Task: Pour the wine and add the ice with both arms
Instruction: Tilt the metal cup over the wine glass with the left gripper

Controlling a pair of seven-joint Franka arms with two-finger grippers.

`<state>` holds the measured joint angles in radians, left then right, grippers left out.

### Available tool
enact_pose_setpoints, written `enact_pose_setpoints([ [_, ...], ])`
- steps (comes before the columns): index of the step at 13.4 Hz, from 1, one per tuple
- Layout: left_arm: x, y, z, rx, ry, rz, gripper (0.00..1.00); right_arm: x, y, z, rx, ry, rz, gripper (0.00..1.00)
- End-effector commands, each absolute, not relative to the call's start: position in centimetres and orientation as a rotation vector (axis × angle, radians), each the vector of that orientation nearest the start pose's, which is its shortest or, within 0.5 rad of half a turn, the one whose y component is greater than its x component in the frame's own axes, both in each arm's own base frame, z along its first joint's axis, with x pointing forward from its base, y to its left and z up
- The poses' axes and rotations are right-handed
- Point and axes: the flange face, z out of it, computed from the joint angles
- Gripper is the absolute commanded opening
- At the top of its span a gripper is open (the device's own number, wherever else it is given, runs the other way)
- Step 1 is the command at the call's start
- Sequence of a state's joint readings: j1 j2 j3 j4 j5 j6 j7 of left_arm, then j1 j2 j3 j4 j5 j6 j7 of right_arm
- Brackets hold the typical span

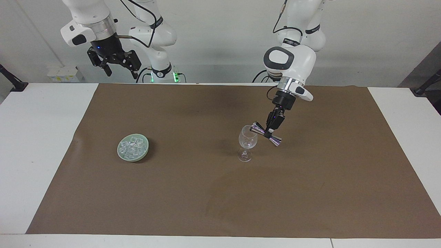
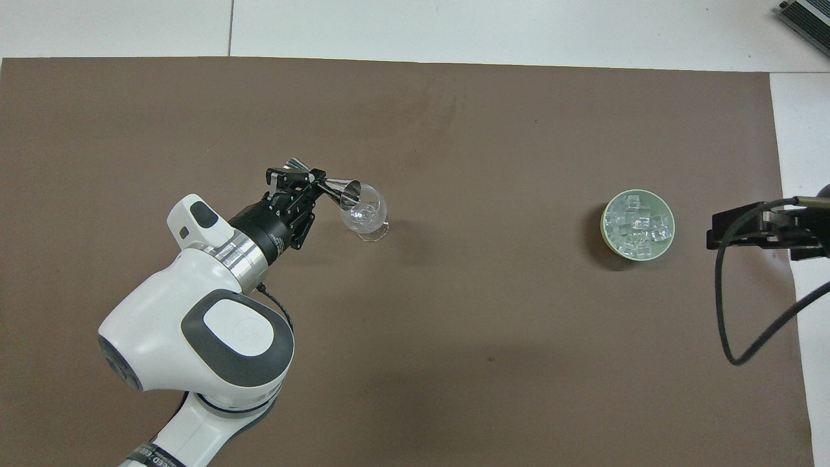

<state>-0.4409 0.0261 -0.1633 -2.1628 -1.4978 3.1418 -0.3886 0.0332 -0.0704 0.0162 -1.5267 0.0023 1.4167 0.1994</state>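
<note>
A clear wine glass (image 1: pixel 247 141) (image 2: pixel 367 212) stands upright near the middle of the brown mat. My left gripper (image 1: pixel 268 132) (image 2: pixel 316 185) is shut on the waist of a silver double-cone jigger (image 1: pixel 265 133) (image 2: pixel 326 185). The jigger is tipped, one mouth at the glass's rim. No liquid shows in the glass. The ice (image 1: pixel 133 146) (image 2: pixel 637 224) is a heap of clear cubes in a pale green bowl (image 1: pixel 122 157) (image 2: pixel 606 234) toward the right arm's end. My right gripper (image 1: pixel 120 73) (image 2: pixel 716 233) waits raised at the mat's edge near its base, fingers open and empty.
A brown mat (image 1: pixel 220 193) (image 2: pixel 454 363) covers most of the white table (image 1: pixel 34 144). Black clamp arms (image 1: pixel 10 79) stand at the table's corners. A black cable (image 2: pixel 746 311) loops down from the right arm.
</note>
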Motion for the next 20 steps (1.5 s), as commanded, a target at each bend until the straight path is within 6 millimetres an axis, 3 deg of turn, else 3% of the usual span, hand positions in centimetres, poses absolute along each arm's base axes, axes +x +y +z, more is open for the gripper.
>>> enact_pose_setpoints([
  [1,49.8,-24.0,43.8,1.788,1.296,0.406,0.0,50.9,2.5,66.9,-3.149,0.208,0.065,1.0],
  [20,50.6,-24.5,44.8,1.985,1.028,0.609,0.0,50.9,2.5,67.0,-3.149,0.205,0.063,1.0],
])
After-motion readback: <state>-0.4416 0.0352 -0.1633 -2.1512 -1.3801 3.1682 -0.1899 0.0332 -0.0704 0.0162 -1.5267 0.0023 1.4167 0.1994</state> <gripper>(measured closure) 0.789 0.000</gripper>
